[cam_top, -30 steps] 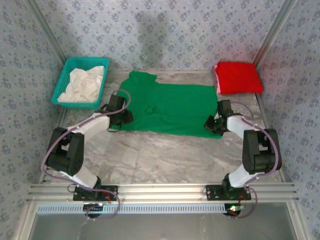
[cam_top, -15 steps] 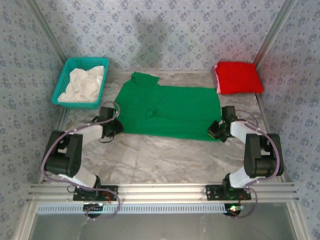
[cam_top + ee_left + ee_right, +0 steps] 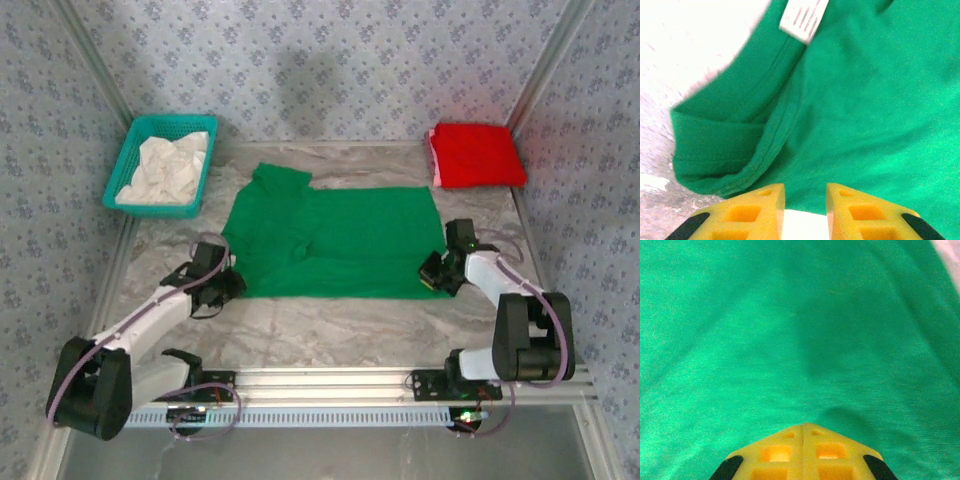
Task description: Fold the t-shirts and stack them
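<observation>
Green t-shirt point(image 3: 340, 240) pulled nearer — right end effector point(image 3: 802, 427) clamps its hem, left end effector point(image 3: 805, 190) slightly open there

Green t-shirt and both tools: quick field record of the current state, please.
green t-shirt: spread out mid-table, unfolded
red t-shirt: folded, far right corner
teal basket: far left, holds white cloth
left tool: jaws slightly apart at the green t-shirt's near left corner
right tool: shut, pinching the green t-shirt's near right corner
stack: not yet made
</observation>
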Tool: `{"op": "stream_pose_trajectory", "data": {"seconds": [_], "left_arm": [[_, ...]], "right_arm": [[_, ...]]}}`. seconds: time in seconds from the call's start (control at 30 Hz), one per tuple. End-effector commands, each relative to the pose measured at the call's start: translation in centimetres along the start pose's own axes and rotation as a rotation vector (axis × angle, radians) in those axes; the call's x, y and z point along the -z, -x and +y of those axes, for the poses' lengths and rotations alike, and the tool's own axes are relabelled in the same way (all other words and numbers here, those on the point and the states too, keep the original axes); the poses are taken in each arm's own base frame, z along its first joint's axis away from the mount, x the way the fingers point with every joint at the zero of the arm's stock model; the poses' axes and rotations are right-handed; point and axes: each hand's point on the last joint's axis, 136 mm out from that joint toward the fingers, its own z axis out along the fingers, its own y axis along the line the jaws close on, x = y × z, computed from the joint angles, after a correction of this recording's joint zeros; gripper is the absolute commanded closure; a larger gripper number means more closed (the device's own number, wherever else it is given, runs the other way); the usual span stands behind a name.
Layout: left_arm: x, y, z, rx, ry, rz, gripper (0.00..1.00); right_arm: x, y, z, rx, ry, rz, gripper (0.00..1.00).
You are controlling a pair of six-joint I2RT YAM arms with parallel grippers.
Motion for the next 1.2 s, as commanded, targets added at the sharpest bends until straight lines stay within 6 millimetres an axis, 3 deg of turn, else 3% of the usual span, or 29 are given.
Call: {"op": "stream_pose_trajectory", "data": {"seconds": [0.0,0.17,0.27,0.33,0.4,0.47,0.53,0.67,0.73,0.87,0.93,1.03,1.17], "left_arm": [[2.2,5.8,-3.9,-0.093,-0.034,-0.128,0.72],[-0.5,12.7,-10.7,-0.187,-0.127,-0.156,0.80],[-4.0,14.4,-13.4,-0.203,-0.159,-0.121,0.85],[-6.5,14.3,-13.5,-0.183,-0.155,-0.093,0.88],[-8.9,13.3,-12.3,-0.144,-0.140,-0.067,0.88],[-10.4,12.1,-11.1,-0.122,-0.117,-0.031,0.89],[-11.0,10.9,-10.1,-0.107,-0.101,-0.009,0.89],[-10.6,8.4,-7.8,-0.098,-0.062,0.026,0.89],[-10.1,7.5,-6.8,-0.099,-0.038,0.043,0.89],[-8.0,7.7,-7.0,-0.115,-0.043,0.027,0.89],[-6.6,9.2,-8.1,-0.137,-0.057,-0.013,0.87],[-4.4,12.9,-11.3,-0.202,-0.102,-0.086,0.76],[-3.2,19.1,-15.2,-0.311,-0.088,-0.140,0.69]], "right_arm": [[2.0,2.8,4.0,0.101,0.012,-0.084,1.00],[1.4,7.6,8.2,0.186,0.004,-0.165,1.00],[-0.8,9.4,9.3,0.236,-0.028,-0.135,1.00],[-2.1,10.4,9.9,0.239,-0.029,-0.138,1.00],[-3.8,10.2,9.6,0.222,-0.030,-0.104,1.00],[-4.8,10.0,9.4,0.201,-0.022,-0.100,1.00],[-6.1,8.4,8.1,0.178,-0.032,-0.063,1.00],[-6.9,5.9,6.1,0.161,-0.054,-0.015,1.00],[-6.3,5.0,5.1,0.153,-0.071,-0.017,1.00],[-4.9,4.1,4.0,0.134,-0.074,-0.027,1.00],[-4.1,4.7,4.3,0.130,-0.064,-0.049,1.00],[-3.1,6.4,5.9,0.138,-0.034,-0.083,1.00],[-1.4,9.2,9.6,0.181,0.037,-0.143,1.00]]}}
